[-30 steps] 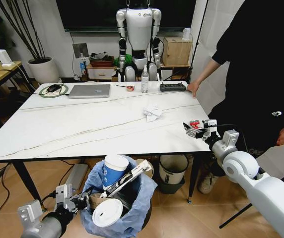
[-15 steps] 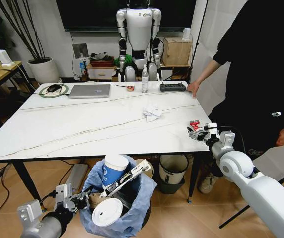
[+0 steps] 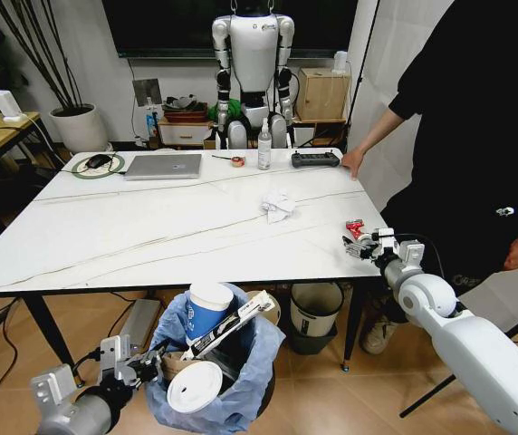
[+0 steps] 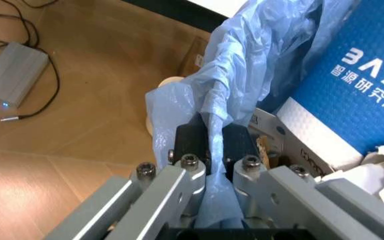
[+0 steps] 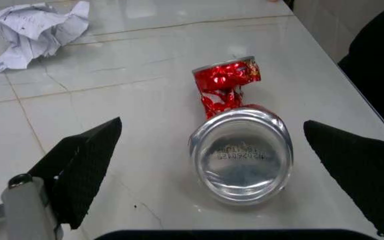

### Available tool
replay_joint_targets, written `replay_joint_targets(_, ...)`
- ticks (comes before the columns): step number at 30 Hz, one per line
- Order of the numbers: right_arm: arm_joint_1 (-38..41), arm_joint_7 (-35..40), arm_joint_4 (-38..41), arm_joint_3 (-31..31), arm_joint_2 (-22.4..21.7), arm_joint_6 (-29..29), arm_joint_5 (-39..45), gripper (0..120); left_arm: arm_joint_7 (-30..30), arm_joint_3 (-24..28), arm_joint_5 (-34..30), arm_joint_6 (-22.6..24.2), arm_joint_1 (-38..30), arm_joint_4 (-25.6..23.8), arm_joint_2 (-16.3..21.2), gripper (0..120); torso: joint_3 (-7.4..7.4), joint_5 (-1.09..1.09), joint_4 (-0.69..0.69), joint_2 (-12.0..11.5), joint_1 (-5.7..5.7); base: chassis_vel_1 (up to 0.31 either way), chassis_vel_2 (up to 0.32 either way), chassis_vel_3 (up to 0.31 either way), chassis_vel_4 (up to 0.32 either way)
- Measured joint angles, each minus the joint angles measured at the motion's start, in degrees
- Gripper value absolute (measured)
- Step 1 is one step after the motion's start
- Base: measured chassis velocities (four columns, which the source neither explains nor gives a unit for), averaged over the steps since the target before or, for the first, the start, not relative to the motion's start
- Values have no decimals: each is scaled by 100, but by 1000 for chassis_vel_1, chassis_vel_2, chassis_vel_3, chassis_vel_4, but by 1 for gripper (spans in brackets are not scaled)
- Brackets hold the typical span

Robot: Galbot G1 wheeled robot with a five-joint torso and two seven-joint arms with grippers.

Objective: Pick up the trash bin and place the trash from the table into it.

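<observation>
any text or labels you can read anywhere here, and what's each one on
"智源研究院", white characters under a partly cut-off logo: on the blue paper cup in the trash bin.
Stamped code on the crushed red can's silver base: too blurred to read.
Print on the white packet in the bin: too small to read.

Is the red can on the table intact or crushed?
Crushed: the red can is crumpled and bent, lying on the table between the right gripper's open fingers.
</observation>
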Motion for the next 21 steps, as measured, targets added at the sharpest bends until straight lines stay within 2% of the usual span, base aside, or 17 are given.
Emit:
replay_joint_targets(5,57,-77,-138,-16,22,24,-2,100,1,2,-3,-3,-8,14,-4,0,0,0,0,0,0,0,0,0,0)
replay_joint_targets(8,99,-124,-236,-25,40,63,-2,96,0,3,-4,-3,-12,21,-7,0,0,0,0,0,0,0,0,0,0)
replay_joint_targets(14,152,-262,-444,-31,61,154,4,70,1,-3,-10,-5,-15,37,-6,0,0,0,0,0,0,0,0,0,0)
replay_joint_targets(16,146,-265,-444,-31,60,157,4,69,1,-3,-10,-6,-17,40,-7,0,0,0,0,0,0,0,0,0,0)
replay_joint_targets(19,110,-270,-443,-31,58,163,5,54,1,2,-10,-6,-23,54,-11,0,0,0,0,0,0,0,0,0,0)
replay_joint_targets(21,91,-272,-437,-30,50,165,4,48,1,2,-10,-7,-28,57,-10,0,0,-2,0,0,0,0,0,0,0)
